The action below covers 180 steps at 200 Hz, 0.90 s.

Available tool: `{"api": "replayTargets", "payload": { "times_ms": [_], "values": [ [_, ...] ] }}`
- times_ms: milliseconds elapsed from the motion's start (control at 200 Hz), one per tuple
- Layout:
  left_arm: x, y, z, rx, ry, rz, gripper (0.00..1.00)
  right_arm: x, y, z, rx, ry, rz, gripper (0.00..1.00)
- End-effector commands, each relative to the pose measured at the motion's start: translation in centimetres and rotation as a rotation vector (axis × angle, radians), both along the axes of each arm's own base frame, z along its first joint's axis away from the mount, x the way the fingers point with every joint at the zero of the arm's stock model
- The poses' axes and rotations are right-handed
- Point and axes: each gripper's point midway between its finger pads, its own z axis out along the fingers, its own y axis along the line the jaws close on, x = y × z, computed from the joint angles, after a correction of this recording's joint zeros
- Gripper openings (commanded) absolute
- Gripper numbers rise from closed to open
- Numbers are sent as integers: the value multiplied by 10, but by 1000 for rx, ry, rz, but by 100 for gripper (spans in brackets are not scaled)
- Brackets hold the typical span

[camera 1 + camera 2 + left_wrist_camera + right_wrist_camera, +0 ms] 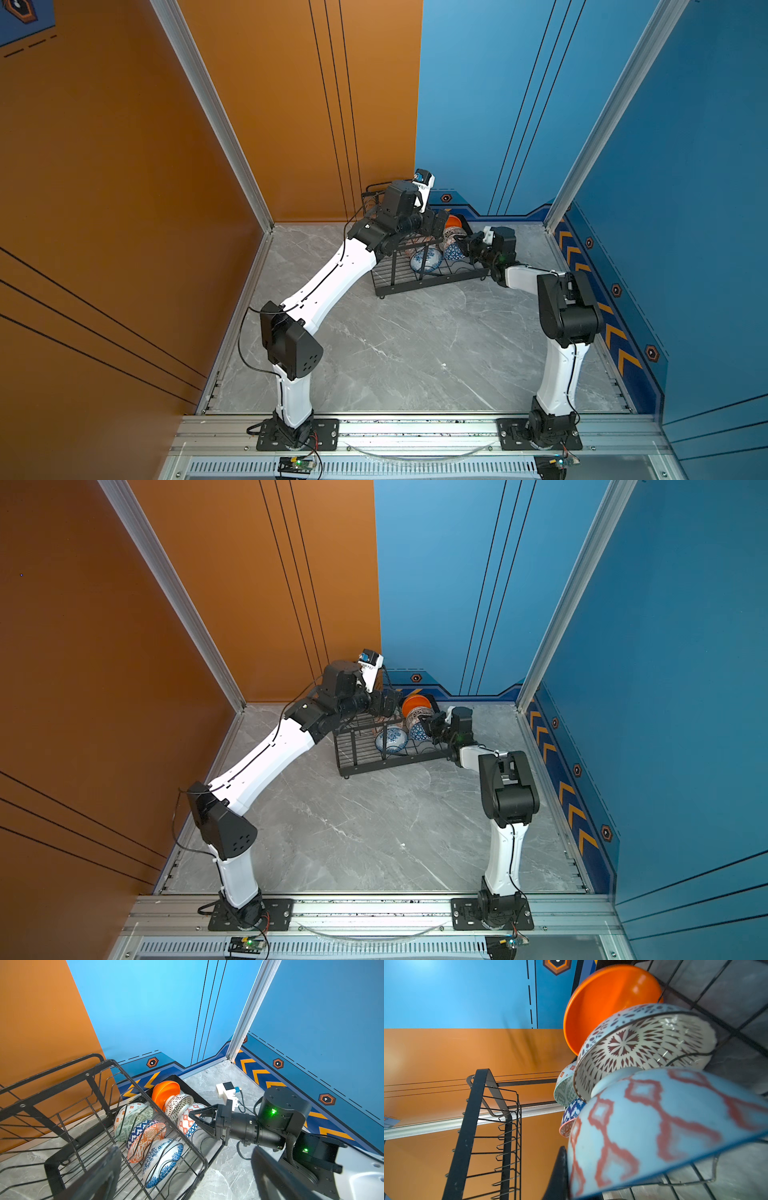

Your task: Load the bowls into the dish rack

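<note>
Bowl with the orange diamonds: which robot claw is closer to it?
Right. The right gripper is closed on the wall of the diamond bowl, holding it. The left gripper hangs open higher up, above the dish rack.

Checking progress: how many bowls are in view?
6, all in the dish rack: orange bowl, lattice bowl, diamond bowl in one row; green bowl, zigzag bowl, floral bowl beside them. None seems hidden.
</note>
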Motion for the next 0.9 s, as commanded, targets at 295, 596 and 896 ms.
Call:
{"api": "replayTargets", "payload": {
  "times_ms": [295, 596, 896],
  "values": [
    [-14, 4, 13, -19, 0, -10, 98, 1, 10, -6, 4, -75, 34, 0],
    [-16, 5, 12, -18, 5, -7, 98, -7, 9, -11, -8, -54, 31, 0],
    [-19, 3, 10, -20, 12, -6, 98, -19, 6, -7, -26, -45, 28, 0]
  ]
}}
